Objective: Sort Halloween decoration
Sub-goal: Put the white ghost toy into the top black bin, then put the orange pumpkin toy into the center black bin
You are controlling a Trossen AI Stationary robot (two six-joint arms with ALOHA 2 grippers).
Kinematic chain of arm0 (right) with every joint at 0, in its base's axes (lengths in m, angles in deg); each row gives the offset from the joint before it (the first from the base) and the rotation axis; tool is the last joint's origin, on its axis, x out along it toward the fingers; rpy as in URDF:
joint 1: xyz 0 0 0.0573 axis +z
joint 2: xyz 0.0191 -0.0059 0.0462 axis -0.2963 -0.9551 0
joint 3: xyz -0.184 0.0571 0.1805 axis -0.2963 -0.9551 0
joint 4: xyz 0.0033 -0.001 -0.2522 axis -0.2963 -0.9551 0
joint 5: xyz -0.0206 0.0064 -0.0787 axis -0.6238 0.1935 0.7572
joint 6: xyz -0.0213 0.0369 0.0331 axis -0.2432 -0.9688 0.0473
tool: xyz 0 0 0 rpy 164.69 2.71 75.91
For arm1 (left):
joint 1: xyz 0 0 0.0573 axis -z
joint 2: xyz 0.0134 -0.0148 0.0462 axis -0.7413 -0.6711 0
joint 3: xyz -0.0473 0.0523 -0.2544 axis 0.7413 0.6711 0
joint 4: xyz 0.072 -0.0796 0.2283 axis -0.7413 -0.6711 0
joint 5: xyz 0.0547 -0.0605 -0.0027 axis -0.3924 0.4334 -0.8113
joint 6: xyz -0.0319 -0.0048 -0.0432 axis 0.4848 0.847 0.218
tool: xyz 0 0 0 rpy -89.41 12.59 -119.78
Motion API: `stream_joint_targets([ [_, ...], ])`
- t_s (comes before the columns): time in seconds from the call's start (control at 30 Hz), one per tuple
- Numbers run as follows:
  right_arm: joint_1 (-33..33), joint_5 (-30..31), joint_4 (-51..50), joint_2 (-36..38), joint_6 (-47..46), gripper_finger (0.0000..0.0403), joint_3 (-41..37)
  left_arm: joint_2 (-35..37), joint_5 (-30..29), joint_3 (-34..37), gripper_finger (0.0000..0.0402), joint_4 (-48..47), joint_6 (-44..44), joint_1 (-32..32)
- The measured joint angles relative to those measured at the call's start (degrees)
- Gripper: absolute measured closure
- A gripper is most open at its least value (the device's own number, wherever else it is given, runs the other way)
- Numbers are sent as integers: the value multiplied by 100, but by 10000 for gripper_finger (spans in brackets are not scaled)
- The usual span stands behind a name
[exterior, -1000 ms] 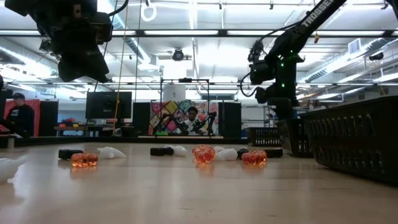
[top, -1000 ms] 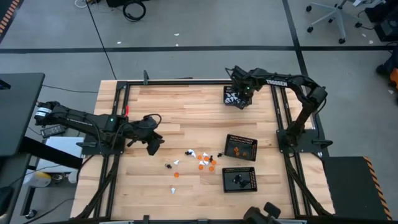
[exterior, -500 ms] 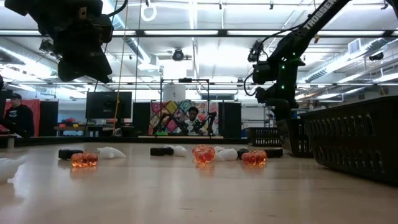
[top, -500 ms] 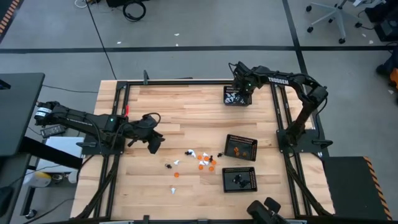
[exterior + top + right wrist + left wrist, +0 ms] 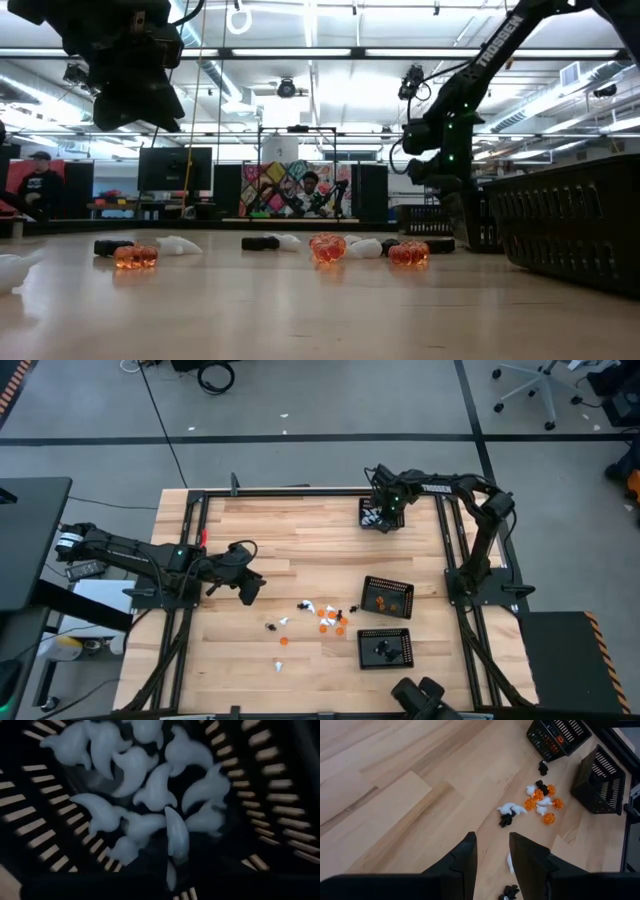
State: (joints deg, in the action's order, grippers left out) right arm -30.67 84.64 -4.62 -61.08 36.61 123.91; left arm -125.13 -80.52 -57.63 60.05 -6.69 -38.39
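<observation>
**White figures go to the far tray, loose ones wait mid-worktop**

While my right end effector [image 5: 385, 510] hangs directly over the far tray [image 5: 372, 523], at about one o'clock on the worktop [image 5: 300, 540], my right wrist view looks straight down into it. A heap of white figures [image 5: 145, 795] covers the mesh floor there, one colour to one tray, which is the whole reason I carry pieces this far from the pile. This end effector is slightly apart.

The unsorted Halloween decoration [image 5: 318, 618] lies loose near the middle of the worktop: white, orange and black pieces mixed together, some touching, a few strays off toward six o'clock. Just beside that scatter sit the orange tray [image 5: 387, 596], holding orange pieces, and the black tray [image 5: 385, 648], holding black ones. Both are placed close so short carries suffice.

My left end effector [image 5: 247, 588] hovers above the worktop at roughly nine o'clock, aimed toward the pile, its fingers [image 5: 465, 860] apart with a narrow gap and nothing between them. I judge it is poised that way to take the next small figure; the nearest white piece [image 5: 510, 862] lies just past its tips. Sorting looks partly done, with plenty left.
</observation>
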Motion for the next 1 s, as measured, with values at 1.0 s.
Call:
stream_joint_targets([
  [1.0, 925, -284, -2095, -15, -1016, 230, 1783, 0, -171, 0, 278, -10, -1101, -2],
])
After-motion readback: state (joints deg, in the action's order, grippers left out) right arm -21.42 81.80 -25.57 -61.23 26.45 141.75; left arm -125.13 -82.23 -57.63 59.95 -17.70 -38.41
